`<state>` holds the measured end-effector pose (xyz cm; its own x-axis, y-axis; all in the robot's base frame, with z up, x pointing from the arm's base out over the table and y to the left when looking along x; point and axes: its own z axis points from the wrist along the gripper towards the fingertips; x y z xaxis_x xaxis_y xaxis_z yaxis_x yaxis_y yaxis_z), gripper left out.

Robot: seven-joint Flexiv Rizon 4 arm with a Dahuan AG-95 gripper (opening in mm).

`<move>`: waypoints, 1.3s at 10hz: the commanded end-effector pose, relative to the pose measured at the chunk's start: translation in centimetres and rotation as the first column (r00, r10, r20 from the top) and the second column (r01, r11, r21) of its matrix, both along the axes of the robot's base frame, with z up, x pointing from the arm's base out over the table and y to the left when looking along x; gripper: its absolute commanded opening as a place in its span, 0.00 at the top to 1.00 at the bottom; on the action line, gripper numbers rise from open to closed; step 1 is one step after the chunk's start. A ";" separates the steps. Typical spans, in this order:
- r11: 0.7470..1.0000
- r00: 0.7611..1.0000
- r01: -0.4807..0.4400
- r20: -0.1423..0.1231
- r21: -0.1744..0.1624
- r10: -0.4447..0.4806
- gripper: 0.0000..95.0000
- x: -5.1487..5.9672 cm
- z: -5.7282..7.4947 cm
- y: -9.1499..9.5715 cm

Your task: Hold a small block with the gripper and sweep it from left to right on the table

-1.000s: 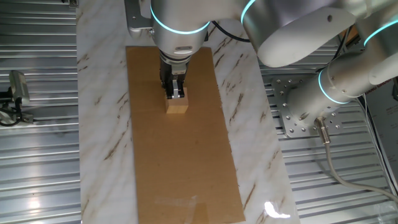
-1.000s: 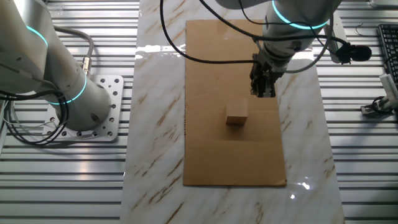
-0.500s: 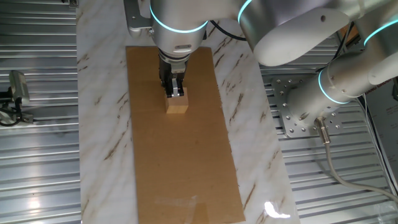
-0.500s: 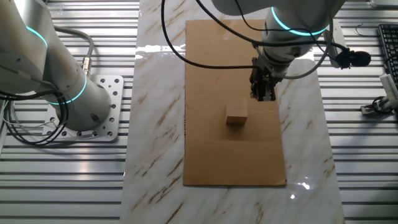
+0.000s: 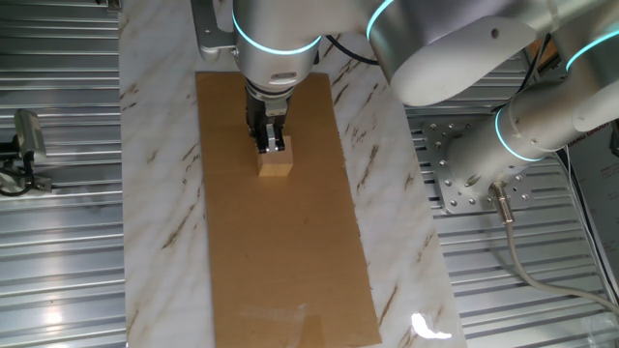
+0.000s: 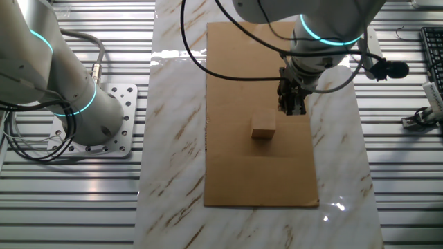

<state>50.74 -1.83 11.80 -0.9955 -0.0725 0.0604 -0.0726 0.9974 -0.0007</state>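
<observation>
You've got the small block (image 5: 275, 164) sitting flat on the brown board (image 5: 290, 261), roughly in the board's upper middle in one fixed view, and it rests there on its own. Your gripper (image 5: 269, 145) points straight down, its black fingers (image 5: 276, 143) appearing just above the block's far edge in that view, almost overlapping it. Check the other fixed view, though: there the block (image 6: 263, 126) lies on the board (image 6: 235, 173) with clear brown surface between it and the gripper (image 6: 291, 107), so the tool hangs near the block, off to one side, not touching it. Nothing is between the fingers; they look close together, but you can't tell from either camera whether the jaws are parted or closed. The board lies lengthwise along the marble table (image 5: 155, 193), its long edges parallel to the table's (image 6: 173, 138). The arm's cyan ring (image 6: 325, 28) glows just above the gripper.
</observation>
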 end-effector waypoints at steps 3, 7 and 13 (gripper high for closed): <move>1.000 1.000 -0.007 0.010 0.004 0.007 0.00 0.0 -0.2 0.0; 1.000 1.000 0.005 0.018 0.006 -0.005 0.20 0.0 -0.4 -0.1; 0.999 0.999 0.034 0.020 0.011 -0.035 0.20 0.0 -1.8 -0.1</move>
<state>50.71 -1.88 9.96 -0.9984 -0.0392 0.0411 -0.0387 0.9992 0.0107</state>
